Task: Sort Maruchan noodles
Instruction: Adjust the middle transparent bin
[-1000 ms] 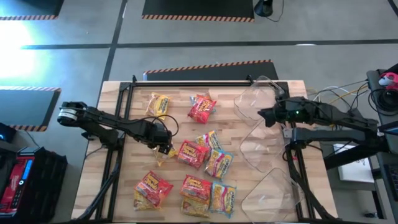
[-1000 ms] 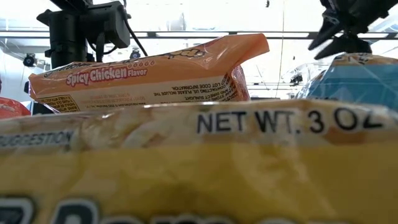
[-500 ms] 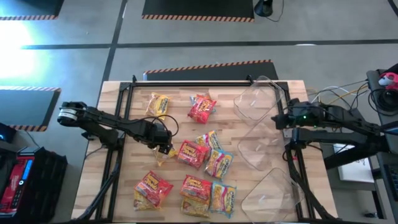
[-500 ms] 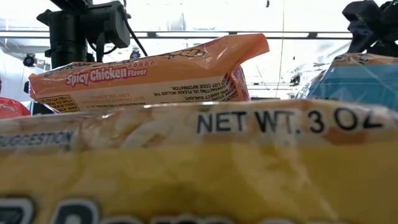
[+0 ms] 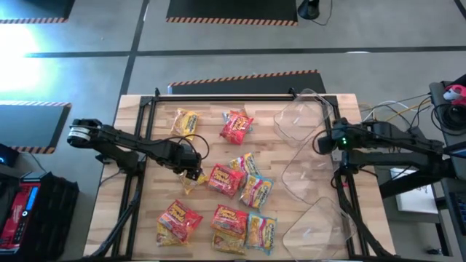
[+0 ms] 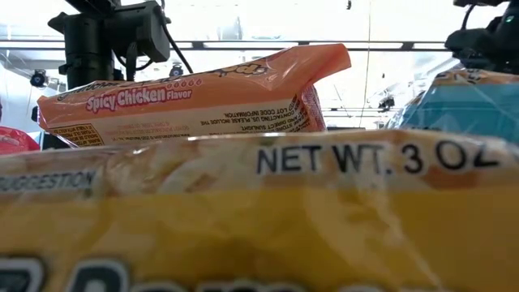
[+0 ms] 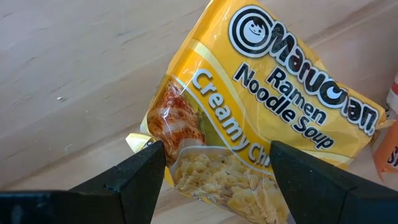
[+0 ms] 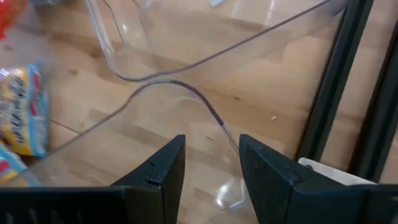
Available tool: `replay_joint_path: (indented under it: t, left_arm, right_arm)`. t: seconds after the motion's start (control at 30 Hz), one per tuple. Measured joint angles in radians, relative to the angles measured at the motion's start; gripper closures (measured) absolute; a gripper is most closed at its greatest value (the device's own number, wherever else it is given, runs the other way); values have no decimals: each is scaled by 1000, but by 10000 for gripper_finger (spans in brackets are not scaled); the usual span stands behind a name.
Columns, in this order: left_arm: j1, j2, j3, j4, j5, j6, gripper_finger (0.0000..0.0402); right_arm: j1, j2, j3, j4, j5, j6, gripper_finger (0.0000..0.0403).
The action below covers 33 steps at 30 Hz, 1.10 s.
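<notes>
From above, my table (image 5: 145, 124) was a light butcher-block wooden top inside a black frame, standing on a grey floor with black mats edged in orange stripes. The Maruchan noodles (image 5: 226, 182) lay scattered over the left and middle of the wood, red, yellow and light blue packets. Three clear plastic tubs (image 5: 306, 175) stood in a row along the right side. My left gripper (image 5: 191, 173) was low over a yellow packet (image 5: 188, 182) near the middle. My right gripper (image 5: 320, 143) hung above the tubs at the right edge.

At table height, a yellow packet (image 6: 259, 219) filled the front, with an orange Spicy Chicken packet (image 6: 195, 97) behind it and bright ceiling lights beyond.

From my left wrist, my jaws stood wide apart over a Creamy Chicken packet (image 7: 267, 118) on the pale wood, not holding it.

From my right wrist, my fingers (image 8: 161, 174) stood partly open with nothing between them, above the curved tub rims (image 8: 186, 87).
</notes>
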Motion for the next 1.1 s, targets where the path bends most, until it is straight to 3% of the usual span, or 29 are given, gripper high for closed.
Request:
replay_joint_path:
  t: [0.23,0.73,1.1]
  left_arm:
    - [0,0,0,0,0,0,132]
    - [0,0,0,0,0,2,132]
    - [0,0,0,0,0,2,132]
  right_arm:
    - [0,68,0,7,-3,-57,264]
    - [0,27,0,67,-29,-47,264]
    - [0,-25,0,80,80,-86,264]
